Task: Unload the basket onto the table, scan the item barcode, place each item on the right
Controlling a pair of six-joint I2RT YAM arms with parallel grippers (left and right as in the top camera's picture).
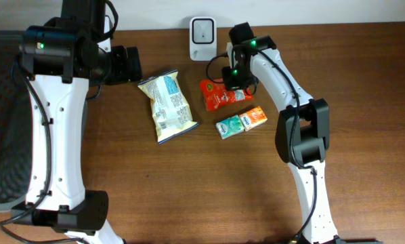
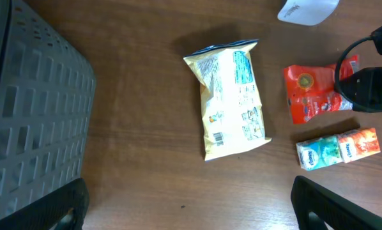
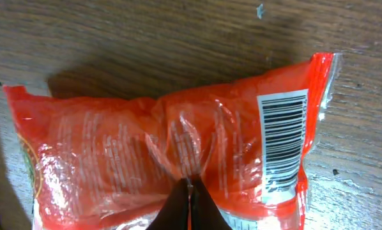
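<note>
Where creased, red packet (image 3: 114,147) between fingers (image 3: 173,211)

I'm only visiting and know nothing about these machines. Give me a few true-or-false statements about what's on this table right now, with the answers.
1. The right end effector is pinched shut on the red packet. True.
2. The left end effector holds the yellow bag. False: it is open above the table, and the bag lies free.
3. The red packet's barcode faces the right wrist camera. True.
4. The green pack and orange pack lie far apart. False: they lie side by side.
</note>
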